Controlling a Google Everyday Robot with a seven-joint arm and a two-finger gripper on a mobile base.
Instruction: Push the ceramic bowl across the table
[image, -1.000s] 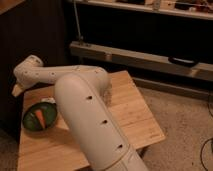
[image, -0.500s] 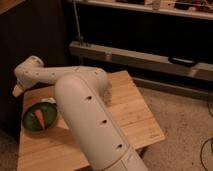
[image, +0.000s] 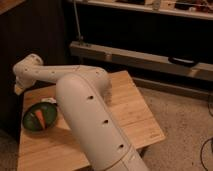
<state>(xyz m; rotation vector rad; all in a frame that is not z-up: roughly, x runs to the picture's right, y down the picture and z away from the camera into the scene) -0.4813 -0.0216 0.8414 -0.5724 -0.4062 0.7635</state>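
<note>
Status: the ceramic bowl (image: 41, 117) sits on the desk (image: 131, 111), close to the desk's left edge and about midway front to back. It is upright, and its right rim is partly hidden by the arm (image: 87, 117). Bare planks run well to the right of the bowl. I judge the push as not visibly under way, or at most barely begun, with nearly the whole crossing left to do.

Tool (image: 19, 89): beyond the bowl's far-left rim, at the end of the forearm, hanging down near the desk's left edge. It looks apart from the bowl, and I can confirm no contact. I cannot tell whether the tool is spread or pressed together, since only a pale tip shows against the dark background.

Arm: the thick upper link rises just right of the bowl and the elbow bends behind it. The forearm then runs leftward past the bowl's far side.

Left to do, my judgement:
- Bring the tool down against the bowl's left rim.
- Shove the bowl rightward along the planks.
- Stop before it reaches the opposite edge.

Count:
- Ceramic bowl: one.
- Orange piece (image: 39, 118) inside the bowl: one.
- Small pale object (image: 48, 101) at the bowl's far rim: possibly one, too indistinct for me to name.
- Desk: one.
- Arm: one, with one tool.
</note>
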